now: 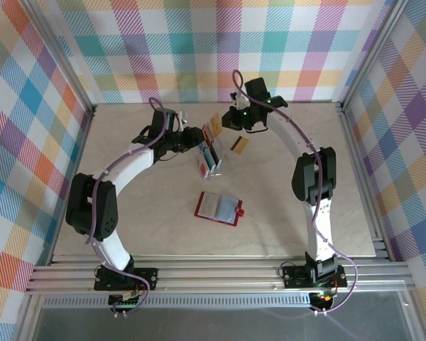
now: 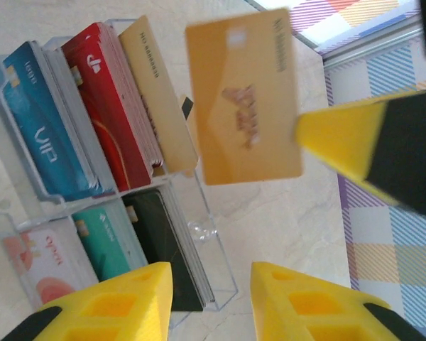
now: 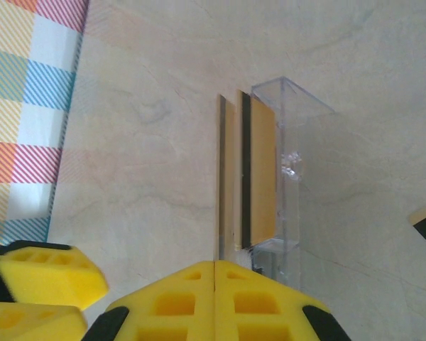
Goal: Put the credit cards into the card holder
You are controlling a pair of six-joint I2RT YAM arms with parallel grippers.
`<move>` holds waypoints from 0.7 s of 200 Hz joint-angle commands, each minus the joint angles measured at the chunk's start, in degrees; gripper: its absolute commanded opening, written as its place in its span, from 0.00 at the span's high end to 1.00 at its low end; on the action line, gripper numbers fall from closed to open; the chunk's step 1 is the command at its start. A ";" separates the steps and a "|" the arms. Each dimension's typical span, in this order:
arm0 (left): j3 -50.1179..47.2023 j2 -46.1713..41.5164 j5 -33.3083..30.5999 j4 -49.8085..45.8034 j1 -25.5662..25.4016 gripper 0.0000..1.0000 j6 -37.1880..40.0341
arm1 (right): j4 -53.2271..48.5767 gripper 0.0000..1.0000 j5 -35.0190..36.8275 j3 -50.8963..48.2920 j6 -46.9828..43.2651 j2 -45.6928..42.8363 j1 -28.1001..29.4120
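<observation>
Nearest the arm bases, the red card holder lies opened flat on the bench, its grey pockets facing up and well apart from both arms. I cannot make out any card in it, though it is small in the overhead view. Beyond it stands a clear rack loaded with cards: blue, red and a pale gold one in one row, and a white-red, a teal and a dark one in the other. Just beside the rack, toward the right arm, a striped card, gold with a dark band, lies loose on the bench. Farther back, above the rack, the two arms meet. The left tool hangs over the rack with its jaws parted and nothing between them, so it is released. The right tool is clenched on a gold card, gripping it by one edge and holding it in the air near the rack's far end, just ahead of the left tool. By my reading the task is at an early stage: one card is in hand but far from the card holder, one lies loose, and the rack is well stocked. What is left is to carry the gold card to the card holder, slide it into a pocket, and do the same for all the rest.
</observation>
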 commanded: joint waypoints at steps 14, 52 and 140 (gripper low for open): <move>-5.55 -5.86 -2.83 3.12 -0.71 0.63 1.72 | 3.42 1.00 1.38 -3.76 1.14 -6.08 0.37; -14.84 -10.86 -5.51 6.94 -1.90 0.58 3.38 | 9.20 1.00 2.34 -17.56 3.80 -16.83 0.68; -33.80 -17.13 -20.56 13.04 -14.64 0.52 11.44 | 27.47 1.00 8.81 -68.97 13.83 -52.60 4.94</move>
